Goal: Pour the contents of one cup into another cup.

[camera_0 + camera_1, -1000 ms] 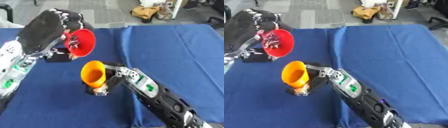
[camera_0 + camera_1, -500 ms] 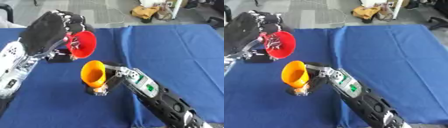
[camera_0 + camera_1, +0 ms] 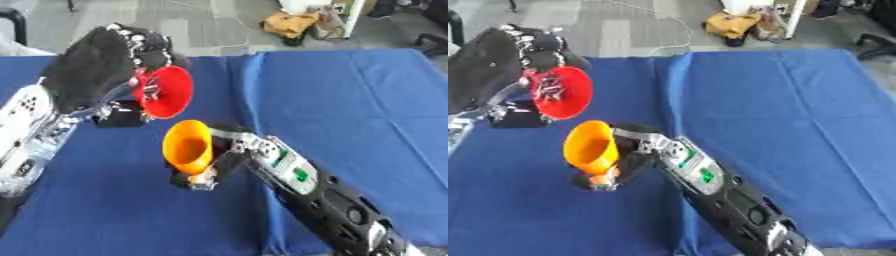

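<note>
My left hand (image 3: 105,67) is shut on a red cup (image 3: 166,92), held in the air on its side with the mouth facing right and slightly down. Just below and to the right, my right hand (image 3: 210,170) is shut on an orange cup (image 3: 188,147), tilted with its mouth facing left and up. The red cup's lower rim is close above the orange cup's rim. I can see small metal parts inside the red cup; the orange cup looks empty. Both hover over the blue tablecloth (image 3: 350,100).
The cloth has a raised fold (image 3: 249,75) running down the middle. Beyond the table's far edge is grey floor with bags and clutter (image 3: 302,22).
My left hand has tipped the red cup a little further and lowered it slightly. The orange cup and right hand have stayed put.
</note>
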Available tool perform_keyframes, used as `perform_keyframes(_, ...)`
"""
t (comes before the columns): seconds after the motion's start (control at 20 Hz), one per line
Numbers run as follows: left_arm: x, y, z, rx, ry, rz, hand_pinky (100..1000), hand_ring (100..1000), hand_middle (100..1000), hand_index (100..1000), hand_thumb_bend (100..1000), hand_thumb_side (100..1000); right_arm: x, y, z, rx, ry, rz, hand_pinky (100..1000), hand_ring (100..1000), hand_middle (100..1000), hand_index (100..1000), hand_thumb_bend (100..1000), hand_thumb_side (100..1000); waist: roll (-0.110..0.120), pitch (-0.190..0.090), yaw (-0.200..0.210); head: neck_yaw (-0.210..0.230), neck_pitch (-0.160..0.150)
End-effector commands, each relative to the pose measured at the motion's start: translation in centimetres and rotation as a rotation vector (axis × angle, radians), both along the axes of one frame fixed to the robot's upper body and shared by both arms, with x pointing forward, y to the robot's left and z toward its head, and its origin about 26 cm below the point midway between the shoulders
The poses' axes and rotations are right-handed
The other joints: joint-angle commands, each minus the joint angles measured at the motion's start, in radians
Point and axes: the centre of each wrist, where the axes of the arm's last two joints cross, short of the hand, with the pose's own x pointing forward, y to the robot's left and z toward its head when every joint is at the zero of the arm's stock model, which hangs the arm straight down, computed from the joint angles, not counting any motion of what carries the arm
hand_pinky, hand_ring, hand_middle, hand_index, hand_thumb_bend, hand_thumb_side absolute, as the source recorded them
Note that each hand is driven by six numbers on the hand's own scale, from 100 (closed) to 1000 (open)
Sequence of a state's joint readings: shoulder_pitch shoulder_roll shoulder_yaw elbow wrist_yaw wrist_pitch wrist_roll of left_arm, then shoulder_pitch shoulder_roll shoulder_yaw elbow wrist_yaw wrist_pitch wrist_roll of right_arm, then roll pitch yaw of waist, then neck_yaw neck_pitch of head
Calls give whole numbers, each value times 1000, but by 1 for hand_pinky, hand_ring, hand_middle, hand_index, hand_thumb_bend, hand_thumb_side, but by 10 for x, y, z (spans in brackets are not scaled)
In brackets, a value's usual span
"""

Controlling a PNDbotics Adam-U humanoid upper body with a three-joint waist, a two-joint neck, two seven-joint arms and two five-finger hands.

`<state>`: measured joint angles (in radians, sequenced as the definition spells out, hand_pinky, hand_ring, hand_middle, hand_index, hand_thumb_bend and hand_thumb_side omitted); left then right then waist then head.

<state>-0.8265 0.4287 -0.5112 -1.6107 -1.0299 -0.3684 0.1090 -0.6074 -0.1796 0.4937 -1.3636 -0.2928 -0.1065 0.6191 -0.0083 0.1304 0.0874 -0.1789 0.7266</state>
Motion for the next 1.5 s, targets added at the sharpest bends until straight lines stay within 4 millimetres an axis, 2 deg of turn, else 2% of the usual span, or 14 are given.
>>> perform_keyframes(0.05,-1,-3,11,14,-47,-8,386,445,431,718,296,100,2,1,10,17,-21,7,486,512,241,413,100,154,1,-14,0,-1,-13)
perform_keyframes(1.5,-11,-10,17,98,-188,-4,446,462,431,720,316,100,2,-1,6,19,-8,-1,483,513,239,409,100,151,4,-14,-3,-1,-13)
